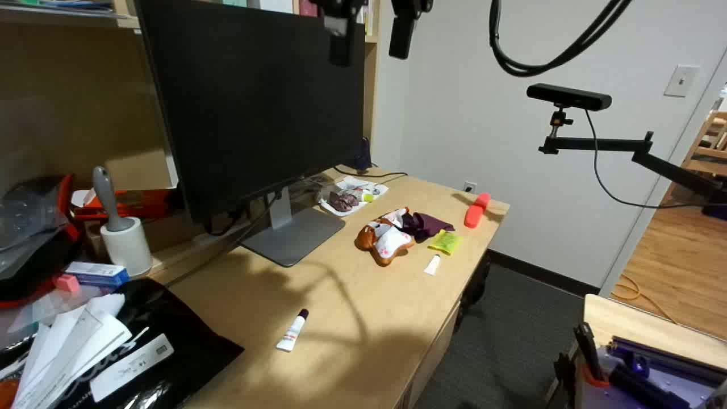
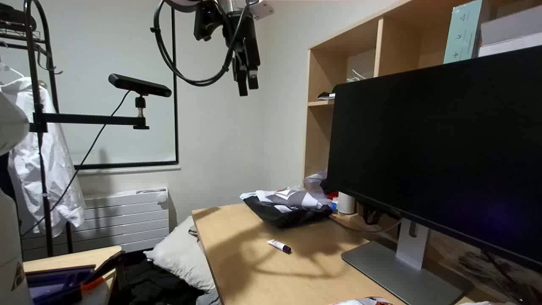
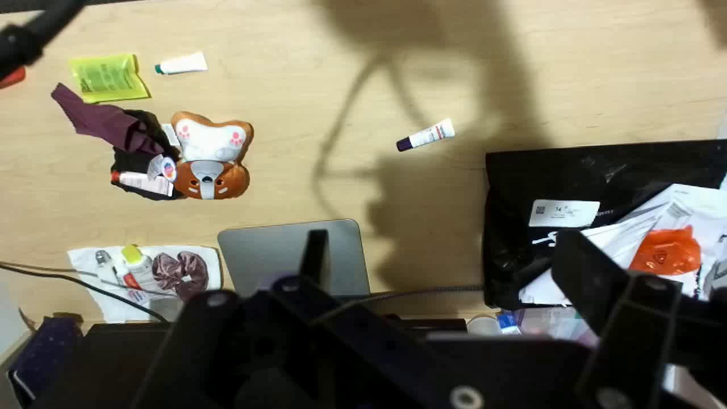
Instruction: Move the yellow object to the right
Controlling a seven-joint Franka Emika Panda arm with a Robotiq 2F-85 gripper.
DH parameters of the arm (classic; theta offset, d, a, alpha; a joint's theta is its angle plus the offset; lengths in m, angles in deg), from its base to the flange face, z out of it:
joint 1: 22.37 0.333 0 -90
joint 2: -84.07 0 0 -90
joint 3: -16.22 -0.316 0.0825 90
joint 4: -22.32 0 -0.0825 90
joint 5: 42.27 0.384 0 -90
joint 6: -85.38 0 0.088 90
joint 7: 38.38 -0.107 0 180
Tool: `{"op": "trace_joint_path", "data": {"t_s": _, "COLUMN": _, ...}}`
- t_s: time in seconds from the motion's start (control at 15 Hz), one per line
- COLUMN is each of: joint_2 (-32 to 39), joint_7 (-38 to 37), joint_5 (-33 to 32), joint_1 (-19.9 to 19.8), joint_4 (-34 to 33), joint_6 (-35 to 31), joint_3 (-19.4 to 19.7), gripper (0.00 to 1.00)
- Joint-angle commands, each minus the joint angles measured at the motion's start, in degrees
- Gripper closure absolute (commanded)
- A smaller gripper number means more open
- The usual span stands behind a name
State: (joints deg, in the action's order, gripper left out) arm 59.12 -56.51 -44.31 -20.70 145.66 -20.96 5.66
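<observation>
The object [image 1: 392,241] is a lumpy orange-brown plush dog with a white body and pink paw marks. It lies on the desk and also shows in the wrist view [image 3: 211,156], at the left. It touches a dark maroon cloth [image 3: 105,122]. At the bottom edge of an exterior view only a sliver of a white and reddish item [image 2: 364,301] shows. My gripper [image 1: 370,57] is high above the desk, well apart from the plush. It also shows in the other places: an exterior view [image 2: 248,90] and the wrist view [image 3: 443,241]. Its fingers are wide apart and empty.
A large monitor [image 1: 255,102] stands along the desk's back. A yellow-green packet [image 3: 109,78], a white tube [image 3: 183,63] and a red item [image 1: 477,211] lie near the plush. A purple-capped tube [image 3: 426,134] and a black bag [image 3: 528,170] lie toward the opposite end.
</observation>
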Motion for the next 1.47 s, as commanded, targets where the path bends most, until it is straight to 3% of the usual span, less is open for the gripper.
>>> {"op": "trace_joint_path", "data": {"t_s": 0.0, "joint_2": 0.1, "joint_7": -0.2, "joint_5": -0.2, "joint_1": 0.5, "joint_4": -0.1, "joint_6": 0.2, "joint_3": 0.4, "gripper": 0.00}}
{"op": "trace_joint_path", "data": {"t_s": 0.33, "joint_2": 0.5, "joint_7": -1.0, "joint_5": -0.6, "joint_1": 0.5, "joint_4": 0.0, "joint_6": -0.6, "joint_3": -0.3, "gripper": 0.00}}
{"op": "trace_joint_path", "data": {"t_s": 0.67, "joint_2": 9.0, "joint_7": -7.3, "joint_5": -0.7, "joint_1": -1.2, "joint_4": -3.7, "joint_6": -3.5, "joint_3": -0.1, "gripper": 0.00}}
{"op": "trace_joint_path", "data": {"t_s": 1.07, "joint_2": 20.8, "joint_7": -15.0, "joint_5": -5.9, "joint_1": -4.1, "joint_4": -8.1, "joint_6": -9.5, "joint_3": 3.9, "gripper": 0.00}}
{"op": "trace_joint_path", "data": {"t_s": 1.4, "joint_2": 31.1, "joint_7": -17.1, "joint_5": -12.8, "joint_1": -5.3, "joint_4": -13.8, "joint_6": -10.5, "joint_3": 10.5, "gripper": 0.00}}
